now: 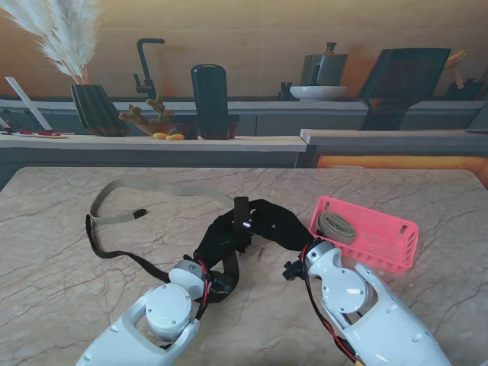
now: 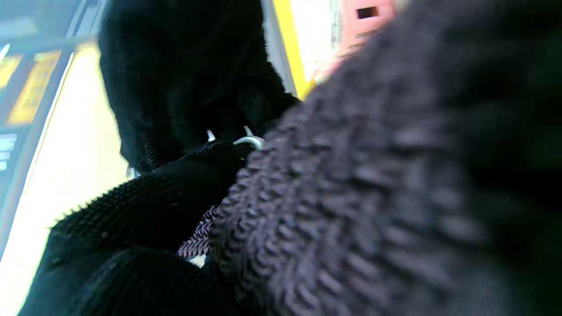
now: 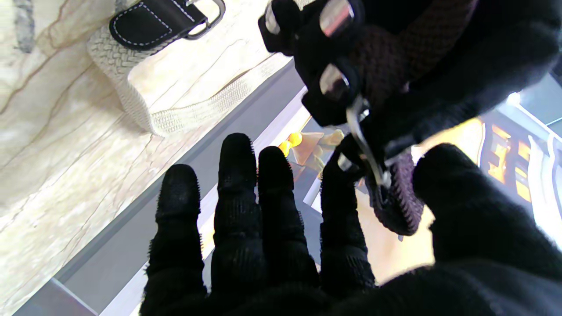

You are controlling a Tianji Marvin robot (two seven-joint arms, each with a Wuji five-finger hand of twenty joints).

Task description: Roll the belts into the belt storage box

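Note:
A dark braided belt (image 1: 126,258) trails across the marble table to the left, away from my two black-gloved hands, which meet at mid-table. My left hand (image 1: 221,244) is shut on this belt, whose weave (image 2: 351,197) fills the left wrist view beside a metal buckle (image 2: 250,140). My right hand (image 1: 278,225) is closing on the belt's end (image 3: 395,210), not yet holding it, between thumb and index finger, with the other fingers (image 3: 237,210) straight. The pink storage box (image 1: 389,255) lies at the right, beside the right wrist. A rolled beige belt (image 1: 335,226) sits inside it.
A second beige woven belt (image 1: 114,197) lies in a loose loop at the far left of the table, its black leather end (image 3: 153,19) showing in the right wrist view. Behind the table's far edge runs a counter with a vase, tap and bowl.

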